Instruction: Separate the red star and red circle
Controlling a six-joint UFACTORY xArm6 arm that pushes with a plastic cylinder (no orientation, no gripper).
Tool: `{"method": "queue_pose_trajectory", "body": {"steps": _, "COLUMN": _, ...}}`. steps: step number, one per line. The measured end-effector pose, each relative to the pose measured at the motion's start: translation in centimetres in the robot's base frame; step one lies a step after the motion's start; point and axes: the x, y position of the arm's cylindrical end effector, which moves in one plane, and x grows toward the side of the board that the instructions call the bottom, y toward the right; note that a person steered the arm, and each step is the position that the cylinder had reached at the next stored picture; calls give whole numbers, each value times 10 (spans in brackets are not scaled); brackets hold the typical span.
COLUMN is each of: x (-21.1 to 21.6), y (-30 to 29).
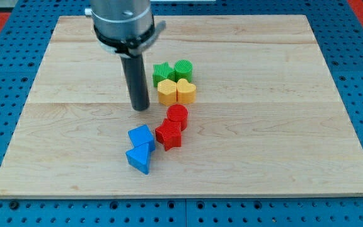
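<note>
Red star (168, 135) and red circle (178, 116) touching near table (282, 126) centre, pair's long axis running 7 to 1 o'clock, circle at star's 1 o'clock, my tip (141, 107) at circle's 10 o'clock, apart, no hand fitted, rod only.

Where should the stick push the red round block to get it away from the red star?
No gripping here, only pushing. The red circle touches the red star on the star's upper right. My tip sits to the circle's left. Probably best: contact the circle's left side, next to the star, and push toward the view's right.
</note>
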Motion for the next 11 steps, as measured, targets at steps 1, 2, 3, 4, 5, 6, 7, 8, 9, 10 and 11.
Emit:
{"method": "queue_pose_trajectory", "body": {"steps": 1, "x": 20, "y": 38}}
{"method": "queue_pose_trajectory", "body": {"steps": 2, "x": 23, "y": 54}}
{"method": "queue_pose_trajectory", "body": {"steps": 3, "x": 28, "y": 54}}
{"method": "queue_pose_trajectory", "body": {"steps": 4, "x": 44, "y": 75}}
{"method": "queue_pose_trajectory", "body": {"steps": 5, "x": 46, "y": 77}}
{"method": "queue_pose_trajectory", "body": {"steps": 6, "x": 46, "y": 79}}
{"method": "queue_pose_trajectory", "body": {"steps": 7, "x": 43, "y": 95}}
{"method": "queue_pose_trajectory", "body": {"steps": 8, "x": 43, "y": 112}}
{"method": "queue_pose_trajectory", "body": {"steps": 9, "x": 43, "y": 139}}
{"method": "queue_pose_trajectory", "body": {"steps": 10, "x": 43, "y": 178}}
{"method": "queue_pose_trajectory", "body": {"steps": 11, "x": 43, "y": 186}}
